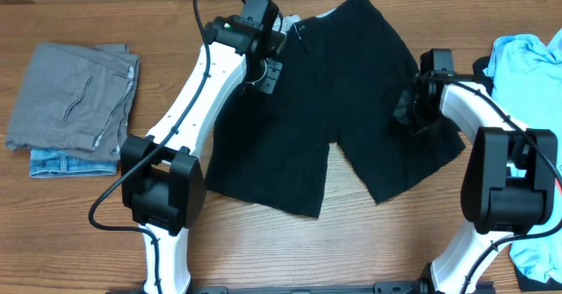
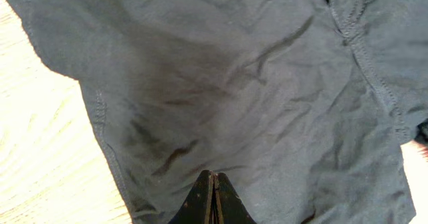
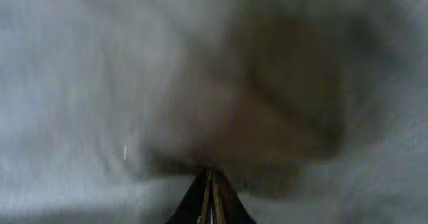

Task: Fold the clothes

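Left hand [image 1: 270, 73] and right hand [image 1: 409, 110], fingers pressed together, sit over the table [image 1: 395, 241] at opposite edges of the flat-spread black shorts [image 1: 307, 118], seemingly positioned to fold them. Grey folded pile [image 1: 75, 96] lies leftward, apparently finished; blue T-shirt [image 1: 527, 57] waits rightward.

Blurred beyond telling: right wrist fabric [image 3: 214, 83]. Cut by overhead's edge: blue T-shirt [image 1: 527, 57]. Buried under grey piece [image 1: 75, 96]: denim piece [image 1: 57, 164].

Two arms [image 1: 195, 101] [image 1: 474, 110], one black shorts [image 1: 342, 75], one grey piece [image 1: 70, 96], one denim piece [image 1: 61, 164], perhaps one blue T-shirt [image 1: 527, 57]
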{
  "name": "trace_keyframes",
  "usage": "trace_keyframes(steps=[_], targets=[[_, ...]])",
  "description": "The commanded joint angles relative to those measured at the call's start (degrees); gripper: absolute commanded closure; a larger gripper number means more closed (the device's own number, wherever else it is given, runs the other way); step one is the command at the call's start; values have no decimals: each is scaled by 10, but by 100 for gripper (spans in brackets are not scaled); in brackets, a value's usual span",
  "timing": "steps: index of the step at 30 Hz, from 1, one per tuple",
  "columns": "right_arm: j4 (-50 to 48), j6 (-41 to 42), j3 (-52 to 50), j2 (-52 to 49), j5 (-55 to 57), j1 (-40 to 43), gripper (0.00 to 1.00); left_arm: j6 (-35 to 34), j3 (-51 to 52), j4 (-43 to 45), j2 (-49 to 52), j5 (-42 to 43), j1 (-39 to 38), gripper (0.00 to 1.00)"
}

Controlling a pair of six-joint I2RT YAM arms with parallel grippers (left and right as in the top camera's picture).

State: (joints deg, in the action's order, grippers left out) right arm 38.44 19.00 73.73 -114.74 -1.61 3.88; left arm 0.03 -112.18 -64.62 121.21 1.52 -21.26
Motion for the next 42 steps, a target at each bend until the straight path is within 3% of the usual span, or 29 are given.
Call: trace_keyframes(steps=[1,5,9,14,18,20,22,25,30,36,42], targets=[[-54,-29,-24,-43,106,53,96,11,-2,-7,4,46,18,96],[-102,-35,-24,-43,104,97,96,11,-2,2,4,77,37,96],[-148,-106,-1,-43,24,123,96,6,-2,47,4,100,57,96],[-94,-130,99,-43,-65,111,96,20,-2,156,4,99,63,91],[12,-132,178,-43,-143,89,79,60,-1,203,12,71,65,85],[80,-132,218,-43,-166,76,69,89,-1,215,25,74,67,75],[158,-131,257,-43,-175,59,62,117,-1,224,51,74,70,58],[265,-130,290,-42,-177,33,61,148,-1,243,91,82,78,35],[346,-129,293,-39,-189,-8,61,165,-1,277,137,87,92,34],[360,-129,293,-39,-188,-42,61,168,-1,348,165,98,104,28],[363,-129,293,-39,-188,-57,61,167,-1,400,179,155,105,28]])
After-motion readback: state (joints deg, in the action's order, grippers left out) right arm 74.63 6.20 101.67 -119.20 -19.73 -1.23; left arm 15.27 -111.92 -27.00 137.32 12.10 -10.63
